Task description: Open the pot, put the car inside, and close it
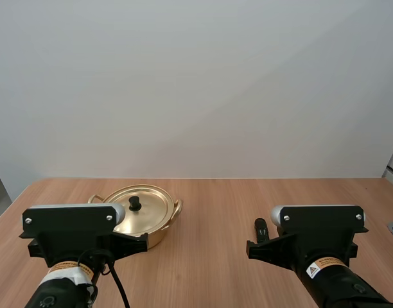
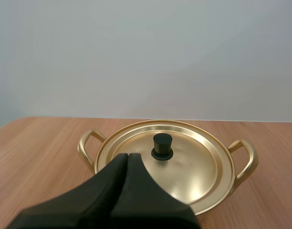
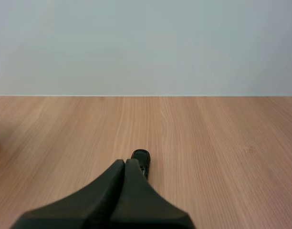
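Table [image 1: 216, 205]: a big brown wooden top. Everything sits on it.
Left arm [image 1: 71, 230]: it is at the near edge of the table, on the left. The pot is right in front of it.
Right arm [image 1: 320, 231]: it is at the near edge of the table, on the right.
Pot [image 1: 157, 236]: a shiny gold pot on the left part of the table. It has two loop handles [image 2: 245, 157], one on each side.
Lid [image 2: 193, 167]: round and gold. It lies flat on the pot, so the pot is closed.
Left claw [image 2: 127, 156]: its two black fingers are pressed together like one dark wedge. It holds nothing. Its tip is over the near edge of the lid, just short of the knob. I cannot tell if it touches the lid.
Right claw [image 3: 125, 162]: its fingers are pressed together too, and it holds nothing. It is low over the bare wood, and its tip points at the car.
Car [image 3: 142, 161]: small, black and shiny. It lies on the bare table just past the tip of the right claw. It is far from the pot and not inside it. The claw does not touch it.
Knob [image 2: 162, 145]: a little black knob. It stands up in the middle of the lid.
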Robot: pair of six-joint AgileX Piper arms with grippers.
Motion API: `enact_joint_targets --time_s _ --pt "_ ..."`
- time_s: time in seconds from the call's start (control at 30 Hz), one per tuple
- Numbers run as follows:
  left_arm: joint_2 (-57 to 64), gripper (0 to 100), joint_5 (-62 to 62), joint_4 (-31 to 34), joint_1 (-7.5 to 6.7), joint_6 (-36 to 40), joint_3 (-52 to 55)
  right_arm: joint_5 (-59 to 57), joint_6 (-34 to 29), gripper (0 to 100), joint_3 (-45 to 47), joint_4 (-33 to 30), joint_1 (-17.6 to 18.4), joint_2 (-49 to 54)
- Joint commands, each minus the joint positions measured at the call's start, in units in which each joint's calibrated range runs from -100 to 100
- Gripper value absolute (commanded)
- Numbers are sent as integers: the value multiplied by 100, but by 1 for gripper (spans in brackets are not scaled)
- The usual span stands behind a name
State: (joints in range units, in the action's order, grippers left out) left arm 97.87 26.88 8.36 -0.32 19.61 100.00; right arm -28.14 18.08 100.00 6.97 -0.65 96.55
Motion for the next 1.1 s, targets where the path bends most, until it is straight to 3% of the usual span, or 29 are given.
enact_joint_targets --time_s 0.0,0.37,0.5,0.77,1.07 --pt "-4 0 -18 -1 2 2 0 -3 3 0 0 3 -3 1" --pt "-4 0 -16 10 2 2 0 -3 3 0 0 3 -3 1" --pt "-4 0 -39 614 2 -461 -51 -3 3 0 0 3 -3 1" --pt "-4 0 -384 601 2 -582 -1438 -3 3 0 0 3 -3 1" --pt "-4 0 -104 -470 9 -183 -2235 -3 3 0 0 3 -3 1"
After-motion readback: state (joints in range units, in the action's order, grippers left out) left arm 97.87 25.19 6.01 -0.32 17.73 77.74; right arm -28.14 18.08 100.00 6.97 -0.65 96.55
